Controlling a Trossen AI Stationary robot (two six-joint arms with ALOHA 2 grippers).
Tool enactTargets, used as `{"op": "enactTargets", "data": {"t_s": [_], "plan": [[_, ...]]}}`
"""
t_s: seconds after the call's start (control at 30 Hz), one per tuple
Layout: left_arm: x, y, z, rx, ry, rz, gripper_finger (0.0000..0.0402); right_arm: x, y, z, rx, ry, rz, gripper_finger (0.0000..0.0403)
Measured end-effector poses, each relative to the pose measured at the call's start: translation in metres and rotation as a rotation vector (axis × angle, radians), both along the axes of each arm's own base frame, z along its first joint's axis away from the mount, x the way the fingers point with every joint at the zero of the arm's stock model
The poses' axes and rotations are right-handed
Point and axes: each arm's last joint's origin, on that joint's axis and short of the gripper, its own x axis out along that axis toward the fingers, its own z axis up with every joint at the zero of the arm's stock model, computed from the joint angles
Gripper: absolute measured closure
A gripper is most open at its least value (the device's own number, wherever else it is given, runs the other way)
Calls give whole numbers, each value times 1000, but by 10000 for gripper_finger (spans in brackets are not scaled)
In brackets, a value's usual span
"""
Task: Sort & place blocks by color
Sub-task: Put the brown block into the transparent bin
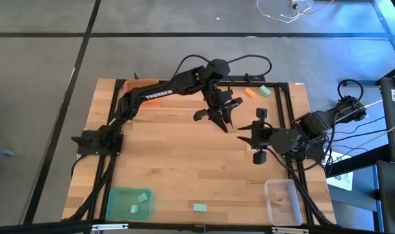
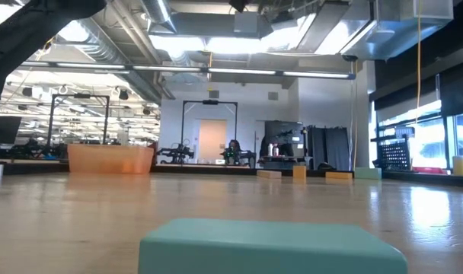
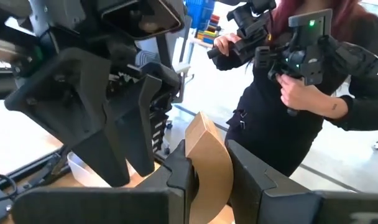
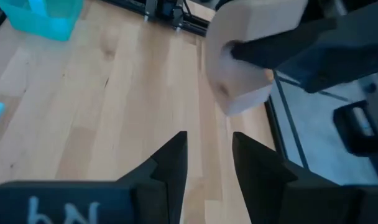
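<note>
Near-left corner of the tabletop: green tray (image 1: 113,195) w/ two teal blocks (image 1: 139,202) already in it, so teal sorting is underway. One more teal block (image 1: 199,208) lies loose by the near edge, about mid-table, right in front of the low cam.

Far-left corner: orange tray (image 1: 149,91), partly under the L arm.

L gripper (image 1: 217,119) is up over the far-middle of the tabletop, clamped on a pale wood block (image 3: 207,149). The block sits upright between its fingers, top half sticking out. It's lifted well clear of the wood surface, prob. so the other arm can get at the exposed part.

R gripper (image 4: 207,155) is just right of it, pointed at that block, fingers apart w/ nothing between them. Looks like a hand-off is being set up. That makes sense, since the clear tray (image 1: 270,207) is in the near-right corner, on the R arm's side (my guess: wood goes there).

Far edge toward the right corner: an orange block (image 1: 250,92) and a teal block (image 1: 265,91) side by side, not yet sorted.

Beyond the table a person (image 3: 301,112) stands holding a device.
</note>
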Motion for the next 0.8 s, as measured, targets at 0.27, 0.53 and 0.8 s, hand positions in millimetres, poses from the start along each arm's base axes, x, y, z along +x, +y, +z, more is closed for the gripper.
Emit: {"op": "enactTargets", "data": {"t_s": [0.27, 0.53, 0.8], "plan": [[2, 0, 2, -8, -1, 10, 342, 2, 1, 3, -80, -9, 61, 274], [3, -2, 1, -13, 20, 19, 342, 9, 4, -2, -176, 23, 59, 274], [2, 2, 1, -14, 28, 41, 342, 14, 5, -6, -268, 39, 12, 274]]}}
